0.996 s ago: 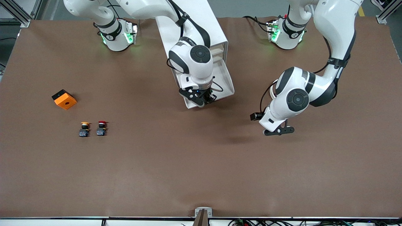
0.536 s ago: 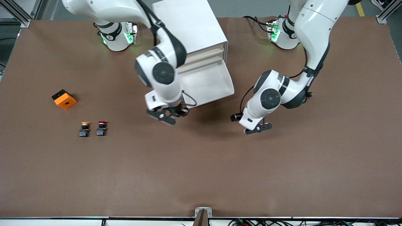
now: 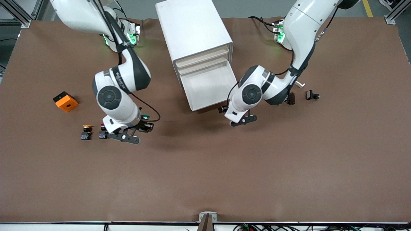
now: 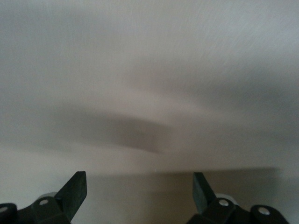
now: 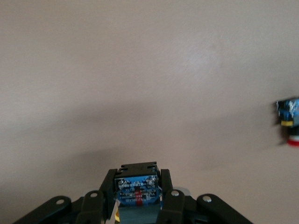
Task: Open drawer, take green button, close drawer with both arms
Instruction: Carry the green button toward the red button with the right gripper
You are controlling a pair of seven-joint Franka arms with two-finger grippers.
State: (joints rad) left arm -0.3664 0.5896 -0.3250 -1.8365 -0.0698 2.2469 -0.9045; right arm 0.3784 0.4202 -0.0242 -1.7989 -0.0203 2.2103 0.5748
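The drawer (image 3: 207,85), third from the top of the white cabinet (image 3: 192,25), stands pulled out and shows a bare white floor. My right gripper (image 3: 141,126) (image 5: 138,175) is shut on the button (image 3: 146,116), clamping its black and blue body (image 5: 137,190). The green cap shows only in the front view. This gripper hangs over the table beside the red-capped button (image 3: 103,126) (image 5: 290,122). My left gripper (image 3: 244,120) (image 4: 138,193) is open with nothing between its fingers, over the table just off the drawer's front corner. Its wrist view is blurred.
A yellow-capped button (image 3: 86,131) stands beside the red one, toward the right arm's end. An orange box (image 3: 65,101) lies farther from the front camera than both. Two small black parts (image 3: 312,95) lie near the left arm's elbow.
My right arm has swung from the drawer toward its own end of the table, carrying the button to beside the red one. My left arm has moved in to the drawer's front.
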